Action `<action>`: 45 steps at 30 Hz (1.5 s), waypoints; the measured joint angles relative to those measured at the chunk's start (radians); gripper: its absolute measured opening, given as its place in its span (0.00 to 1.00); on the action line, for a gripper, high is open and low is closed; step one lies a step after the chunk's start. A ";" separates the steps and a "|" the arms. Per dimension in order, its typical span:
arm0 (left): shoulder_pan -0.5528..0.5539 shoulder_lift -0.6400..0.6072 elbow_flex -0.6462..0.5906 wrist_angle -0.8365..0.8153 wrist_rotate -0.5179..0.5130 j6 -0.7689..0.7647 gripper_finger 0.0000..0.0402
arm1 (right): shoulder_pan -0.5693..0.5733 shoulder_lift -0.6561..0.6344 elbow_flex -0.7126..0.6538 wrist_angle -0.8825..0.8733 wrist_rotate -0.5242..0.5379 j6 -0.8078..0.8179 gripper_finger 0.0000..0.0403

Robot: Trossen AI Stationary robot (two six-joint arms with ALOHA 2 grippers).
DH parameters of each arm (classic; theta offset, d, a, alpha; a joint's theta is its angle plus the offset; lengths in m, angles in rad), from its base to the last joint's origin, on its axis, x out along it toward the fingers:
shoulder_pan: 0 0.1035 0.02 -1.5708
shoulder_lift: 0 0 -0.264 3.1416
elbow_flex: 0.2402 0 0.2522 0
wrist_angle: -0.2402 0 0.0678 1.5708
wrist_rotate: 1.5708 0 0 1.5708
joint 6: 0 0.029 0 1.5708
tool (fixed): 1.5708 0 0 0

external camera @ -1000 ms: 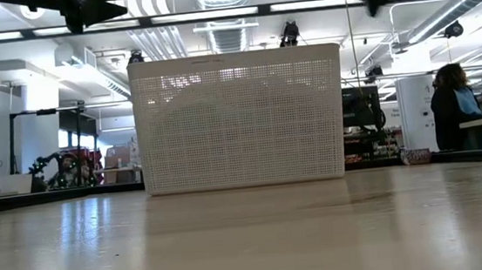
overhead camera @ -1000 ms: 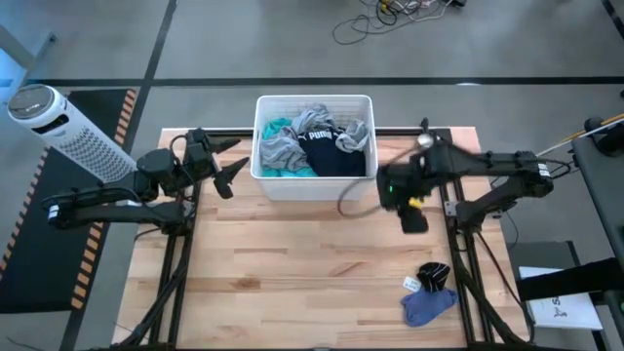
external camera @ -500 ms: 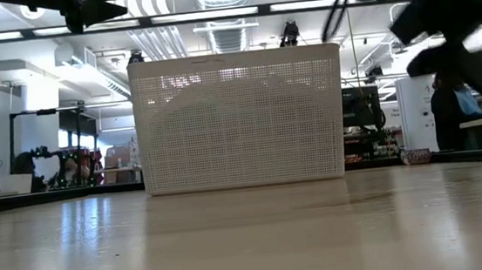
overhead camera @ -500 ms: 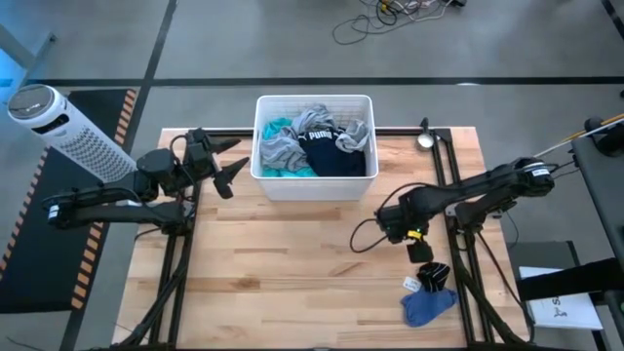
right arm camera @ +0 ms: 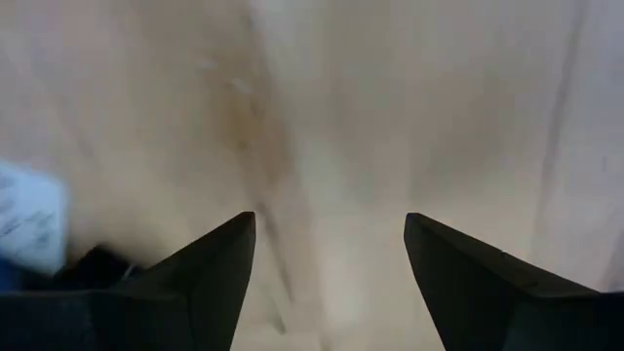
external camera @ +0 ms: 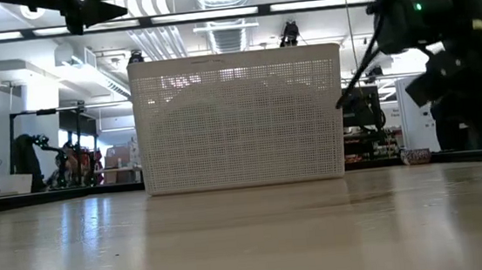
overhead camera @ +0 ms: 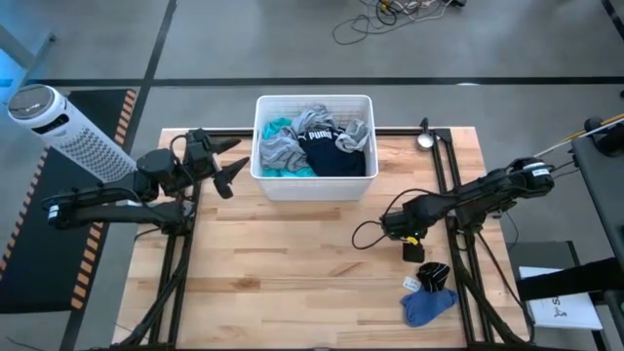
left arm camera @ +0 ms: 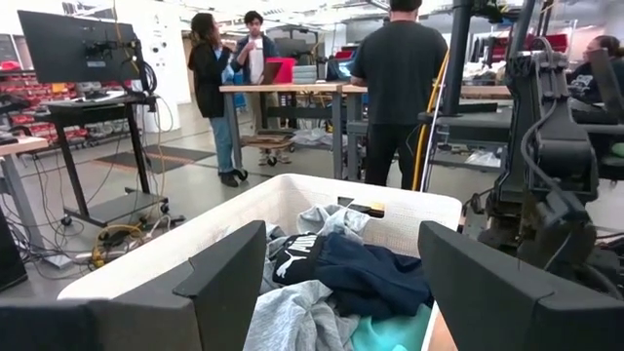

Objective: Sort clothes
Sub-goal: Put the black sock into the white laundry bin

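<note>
My right hand hung low over bare desk, fingers spread and empty, near the lavender piece and the dark item at the desk's right edge, likely the sorted spot; my left hand waited beside the bin, released too, aimed at the clothes heaped inside for the next pick

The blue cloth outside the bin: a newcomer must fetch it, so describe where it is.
On the wooden table, look at the near right corner, far from the white bin. The blue cloth lies crumpled there beside a small black item, the only blue piece outside the bin.
</note>
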 joint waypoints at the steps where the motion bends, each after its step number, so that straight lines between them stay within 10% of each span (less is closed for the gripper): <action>1: 0.000 0.000 0.000 0.000 0.000 -0.001 0.64 | 0.000 0.000 -0.015 0.017 0.011 0.013 0.62; 13: 0.000 0.000 0.000 0.000 0.000 -0.021 0.64 | 0.002 -0.003 -0.079 0.100 0.050 0.130 0.56; 26: 0.000 0.000 0.000 0.022 -0.001 -0.039 0.64 | 0.042 -0.008 -0.089 0.130 0.134 0.147 0.03; 37: 0.000 0.013 0.000 0.005 -0.003 -0.010 0.64 | 0.137 -0.044 0.043 0.106 0.127 0.104 0.00; 45: 0.000 0.049 0.000 0.001 0.000 0.015 0.64 | 0.269 -0.128 0.106 -0.045 -0.144 0.174 0.05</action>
